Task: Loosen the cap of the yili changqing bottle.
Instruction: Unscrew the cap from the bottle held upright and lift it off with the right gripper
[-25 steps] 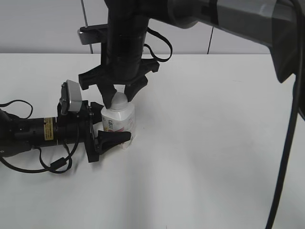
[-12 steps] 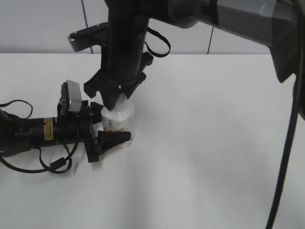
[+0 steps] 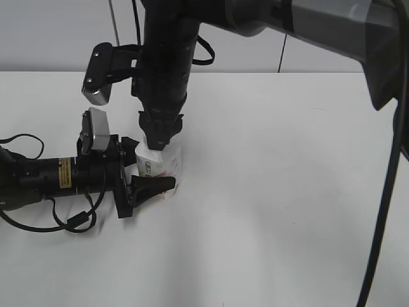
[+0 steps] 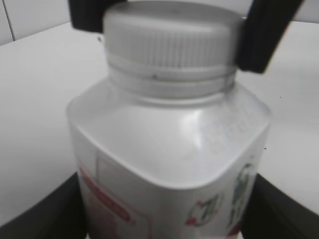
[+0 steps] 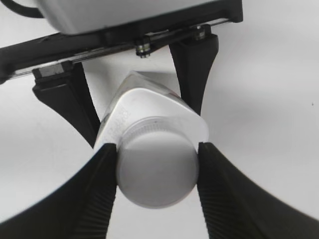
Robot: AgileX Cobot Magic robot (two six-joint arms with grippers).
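The yili changqing bottle [image 3: 161, 165], white with a pink-and-red label, stands upright on the white table. My left gripper [image 3: 151, 171] lies low from the left and is shut on the bottle's body [image 4: 164, 164]. My right gripper [image 3: 160, 135] comes down from above and is shut on the white ribbed cap [image 5: 157, 169], with a black finger on each side of it. The cap [image 4: 169, 40] fills the top of the left wrist view. In the exterior view the cap is hidden behind the right gripper.
The white table [image 3: 287, 192] spreads to the right and front. The left arm's black body and cables [image 3: 45, 179] lie along the table's left side. A grey wall stands behind the table.
My right gripper has turned about the bottle's axis while on the cap; its wrist camera swung round to the left side. The bottle and left gripper have stayed in place.
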